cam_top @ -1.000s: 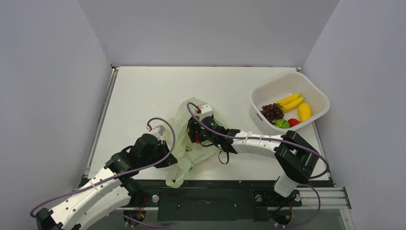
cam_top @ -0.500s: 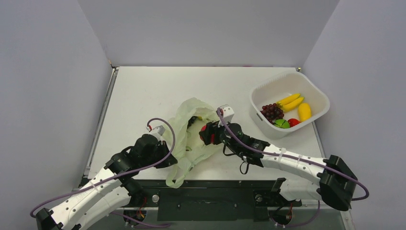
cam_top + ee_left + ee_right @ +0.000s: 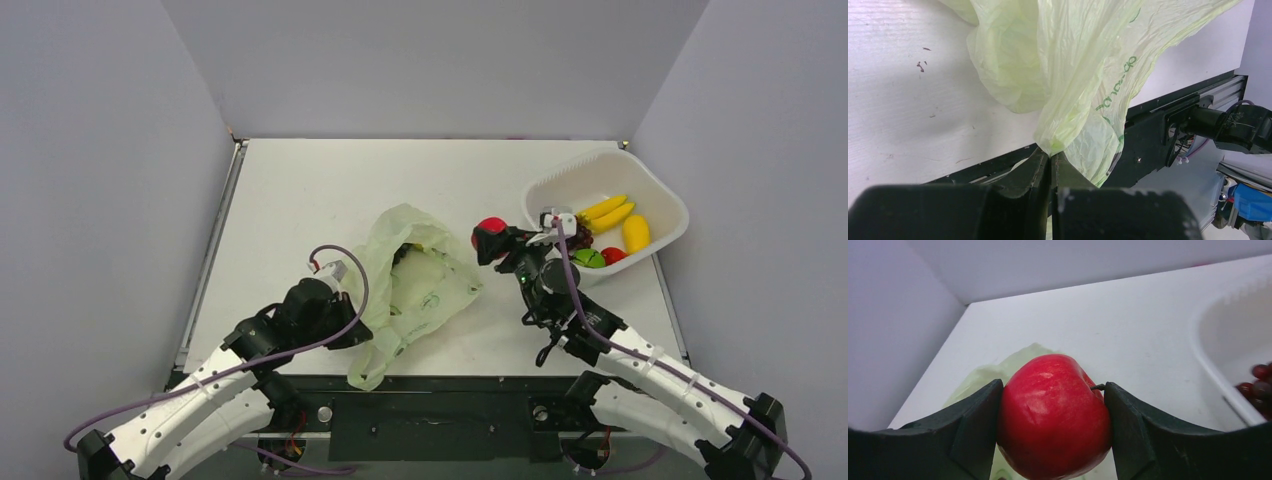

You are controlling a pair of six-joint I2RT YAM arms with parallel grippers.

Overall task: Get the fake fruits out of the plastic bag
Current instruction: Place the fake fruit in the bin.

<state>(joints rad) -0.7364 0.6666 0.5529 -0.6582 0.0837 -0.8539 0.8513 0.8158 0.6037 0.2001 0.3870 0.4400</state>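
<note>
The right gripper (image 3: 492, 238) is clamped on a red apple (image 3: 490, 226), a glossy toy fruit with a short dark stem. In the right wrist view the apple (image 3: 1053, 415) fills the gap between the two dark fingers (image 3: 973, 425), each pressed flat against one side of it. The top view shows the apple held off the table (image 3: 330, 190), between the plastic bag (image 3: 420, 285) and the white basket (image 3: 600, 158), close to the basket's near left corner and clear of the bag. The bag lies crumpled on the table left of the apple, its mouth turned toward the near right side. Something dark shows at the opening, but what it is cannot be told. The left gripper (image 3: 350, 335) sits at the bag's near left edge. In the left wrist view its fingers (image 3: 1040, 167) are pressed together on a gathered fold of the thin pale green film (image 3: 1068, 65), which rises from the pinch and spreads over the table's near edge. In the basket lie yellow bananas (image 3: 608, 212), a dark grape bunch (image 3: 570, 233), a green fruit (image 3: 588, 258) and a small red fruit (image 3: 613, 255), the last two side by side against the near wall. From the right wrist camera the bag (image 3: 1013, 365) shows behind and below the apple, and the basket wall (image 3: 1213, 340) curves in at the right with a few grapes (image 3: 1255, 382) inside it.
</note>
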